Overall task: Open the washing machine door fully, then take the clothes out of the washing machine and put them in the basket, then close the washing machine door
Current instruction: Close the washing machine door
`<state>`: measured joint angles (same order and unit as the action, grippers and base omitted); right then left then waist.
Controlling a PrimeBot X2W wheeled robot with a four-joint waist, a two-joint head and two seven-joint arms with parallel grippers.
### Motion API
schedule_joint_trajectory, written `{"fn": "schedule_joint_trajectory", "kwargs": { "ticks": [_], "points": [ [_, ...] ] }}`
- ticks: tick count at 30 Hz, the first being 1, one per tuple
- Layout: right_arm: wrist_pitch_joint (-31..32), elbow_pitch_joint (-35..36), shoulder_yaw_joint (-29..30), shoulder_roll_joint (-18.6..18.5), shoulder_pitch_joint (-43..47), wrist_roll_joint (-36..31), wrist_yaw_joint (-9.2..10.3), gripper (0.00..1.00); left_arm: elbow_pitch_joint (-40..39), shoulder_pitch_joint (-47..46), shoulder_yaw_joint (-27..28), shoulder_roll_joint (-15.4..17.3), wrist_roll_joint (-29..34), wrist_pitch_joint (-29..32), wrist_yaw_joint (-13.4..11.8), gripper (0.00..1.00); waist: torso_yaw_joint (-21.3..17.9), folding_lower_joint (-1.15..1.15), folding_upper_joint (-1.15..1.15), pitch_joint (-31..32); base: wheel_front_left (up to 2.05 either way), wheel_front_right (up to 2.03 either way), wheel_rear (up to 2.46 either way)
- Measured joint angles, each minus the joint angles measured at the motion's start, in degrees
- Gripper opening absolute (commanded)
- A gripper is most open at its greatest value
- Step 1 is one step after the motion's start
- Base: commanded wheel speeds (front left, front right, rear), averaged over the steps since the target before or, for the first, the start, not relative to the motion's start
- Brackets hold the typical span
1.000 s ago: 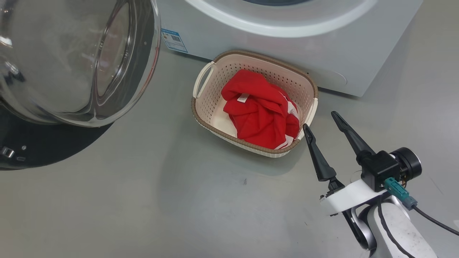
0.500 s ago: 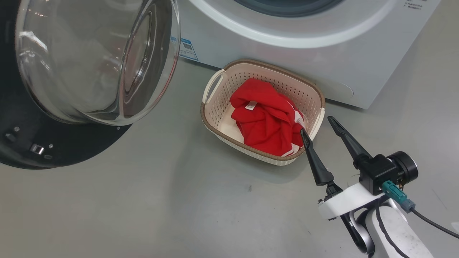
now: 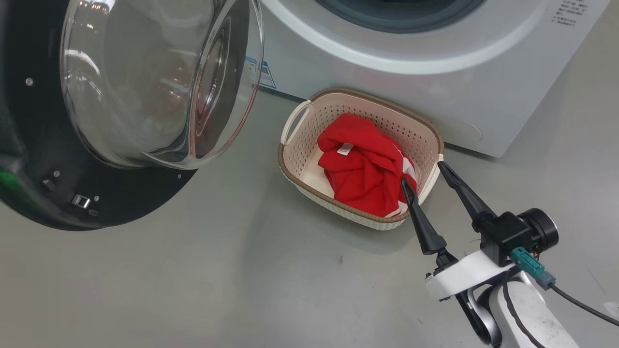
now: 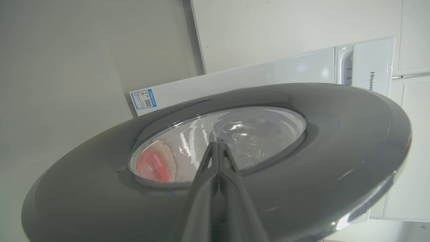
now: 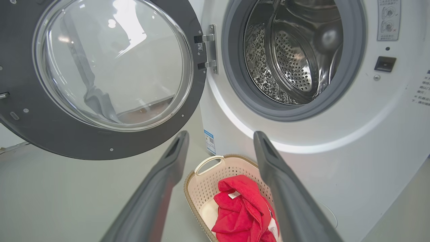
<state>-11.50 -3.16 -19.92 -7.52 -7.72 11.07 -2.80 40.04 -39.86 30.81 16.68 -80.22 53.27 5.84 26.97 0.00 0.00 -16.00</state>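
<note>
The right claw (image 3: 422, 173) hangs spread wide and empty over the near end of the basket (image 3: 303, 145). One finger is above the red clothes (image 3: 362, 169) and the other is over the cream handle just beyond them, which reads as fingers parted after a drop rather than ready for a grab. The clothes lie heaped directly under and ahead of this claw, inside the basket, and nothing red hangs over the brown rim. Past the fingertips the washing machine (image 3: 387, 87) rises, the basket tucked against its foot below the mouth. In the right wrist view the steel drum (image 5: 292, 57) above the claw looks bare as far as can be seen. The left claw (image 4: 216, 144) is pressed together on nothing, its tip pointing at the outer glass of the washing machine door (image 4: 302, 168). Whether it touches cannot be told, but shut fingers make a sensible pusher for swinging the door home. The door (image 3: 154, 87) stands wide open, well to the left of the right claw, on its hinge (image 5: 208, 50) at the mouth's left edge. Its lower black rim probably sweeps above the low basket, yet the raised right claw sits in front of the mouth and could be inside that arc. The bare floor (image 3: 217, 280) behind it offers room to back away.
</note>
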Motion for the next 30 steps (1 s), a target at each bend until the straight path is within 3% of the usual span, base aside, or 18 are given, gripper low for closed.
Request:
{"fn": "schedule_joint_trajectory", "kwargs": {
  "ticks": [11,17,24,30],
  "points": [
    [-0.2,-0.1,-0.3,0.3,0.0,0.2,0.01,1.0,-3.3,2.1,0.5,0.1,0.0,-0.2,0.0,0.0,0.0,0.0,0.0,0.0,0.0,0.0,0.0],
    [-0.3,-0.3,-0.3,0.3,0.0,0.4,0.43,1.0,-5.4,2.9,0.7,0.7,1.4,-3.4,0.5,0.0,-0.2,0.0,0.0,-0.1,0.0,0.0,0.0],
    [-0.4,-0.5,-0.4,0.3,0.0,0.4,0.43,1.0,-9.2,6.0,0.3,4.5,11.0,-13.5,1.0,0.0,-0.2,0.0,0.0,0.0,0.0,0.0,0.0],
    [-0.4,-1.0,-0.7,0.4,0.0,0.4,0.42,1.0,-14.0,13.0,-7.1,8.0,23.6,-20.8,1.1,0.0,-0.1,0.0,0.0,0.1,0.0,0.0,0.0]
  ]
}}
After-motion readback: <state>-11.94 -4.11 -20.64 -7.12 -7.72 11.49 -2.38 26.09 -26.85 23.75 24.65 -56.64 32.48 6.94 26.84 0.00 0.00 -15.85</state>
